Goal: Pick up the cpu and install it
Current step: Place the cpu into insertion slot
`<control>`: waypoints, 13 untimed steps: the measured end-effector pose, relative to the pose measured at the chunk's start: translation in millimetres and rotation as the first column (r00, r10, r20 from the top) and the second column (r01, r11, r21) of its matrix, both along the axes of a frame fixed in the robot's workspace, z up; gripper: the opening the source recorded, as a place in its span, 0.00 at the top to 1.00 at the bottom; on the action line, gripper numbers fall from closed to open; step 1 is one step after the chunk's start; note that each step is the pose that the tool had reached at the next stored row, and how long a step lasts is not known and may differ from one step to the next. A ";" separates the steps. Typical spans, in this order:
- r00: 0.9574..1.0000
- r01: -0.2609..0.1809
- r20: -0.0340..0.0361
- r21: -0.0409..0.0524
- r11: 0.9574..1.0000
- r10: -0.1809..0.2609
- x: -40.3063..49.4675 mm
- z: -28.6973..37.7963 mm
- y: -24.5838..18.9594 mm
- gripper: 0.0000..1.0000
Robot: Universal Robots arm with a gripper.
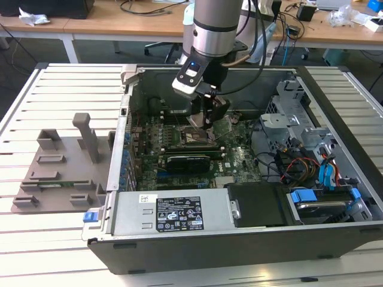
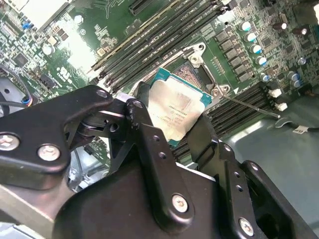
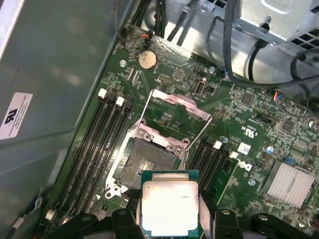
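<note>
Hand (image 2: 172,124) clamped on cpu (image 3: 169,206), hovering just above open socket (image 3: 149,167) on mobo (image 3: 239,114).

Cpu (image 2: 177,115) edges behind hand (image 2: 170,108)

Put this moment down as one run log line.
claw: shut on cpu | cpu: held near open socket, not seated | socket: empty, cover raised

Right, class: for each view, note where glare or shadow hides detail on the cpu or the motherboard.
First wrist view: glare washes the cpu lid almost white. Second wrist view: a bright patch bleaches the motherboard away from the cpu. Exterior view: the motherboard looks dim under the arm.
</note>
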State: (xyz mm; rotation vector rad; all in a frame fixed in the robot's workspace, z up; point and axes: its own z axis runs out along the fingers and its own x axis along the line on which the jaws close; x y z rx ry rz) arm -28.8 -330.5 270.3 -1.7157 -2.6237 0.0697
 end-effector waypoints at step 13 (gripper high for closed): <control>0.989 0.151 0.000 0.000 0.989 -0.151 0.0 -0.4 0.0 0.45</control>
